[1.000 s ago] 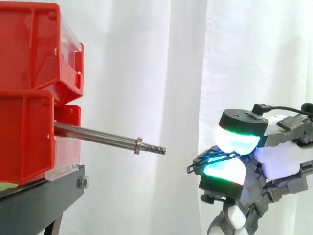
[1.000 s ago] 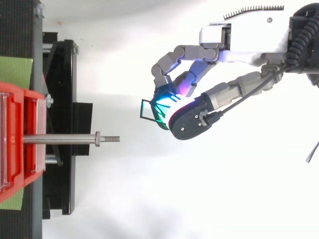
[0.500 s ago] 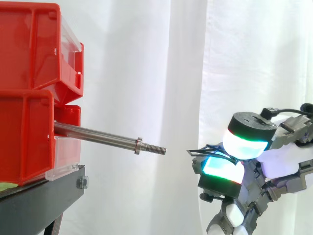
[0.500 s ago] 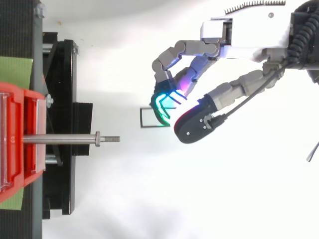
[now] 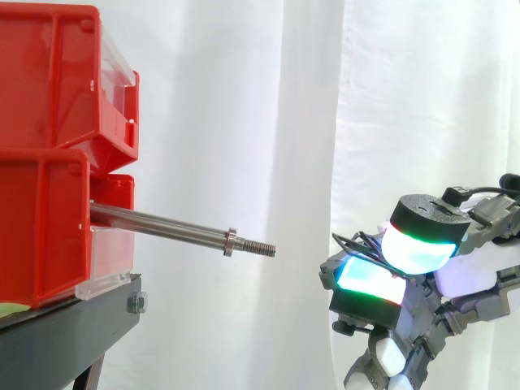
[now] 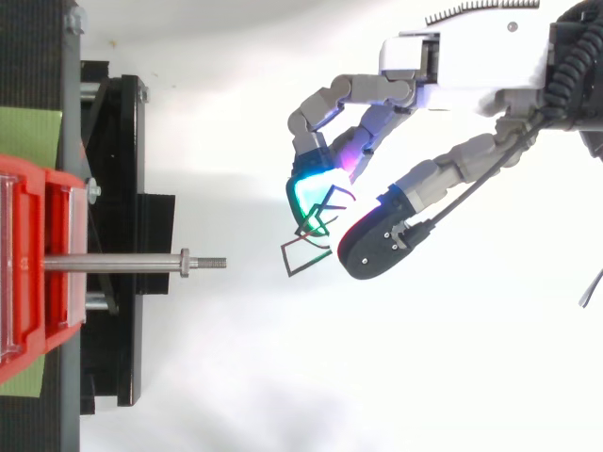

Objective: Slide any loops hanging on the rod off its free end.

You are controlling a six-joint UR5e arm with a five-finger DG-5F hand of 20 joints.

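Loops point(image 6: 302, 255) of thin black wire sit at the hand point(image 6: 415, 183), well clear of the rod point(image 6: 113, 263)'s bare free end; we cannot tell whether the hand clamps them.

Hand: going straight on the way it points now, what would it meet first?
Apart from the loops at the hand, probably the rod tip; from the top it sits slightly off that line, so unsure.

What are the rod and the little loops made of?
The rod looks like bare metal: silvery, shiny, with a screw thread at its tip. The loops look like thin dark wire, perhaps metal or plastic; too fine to tell.
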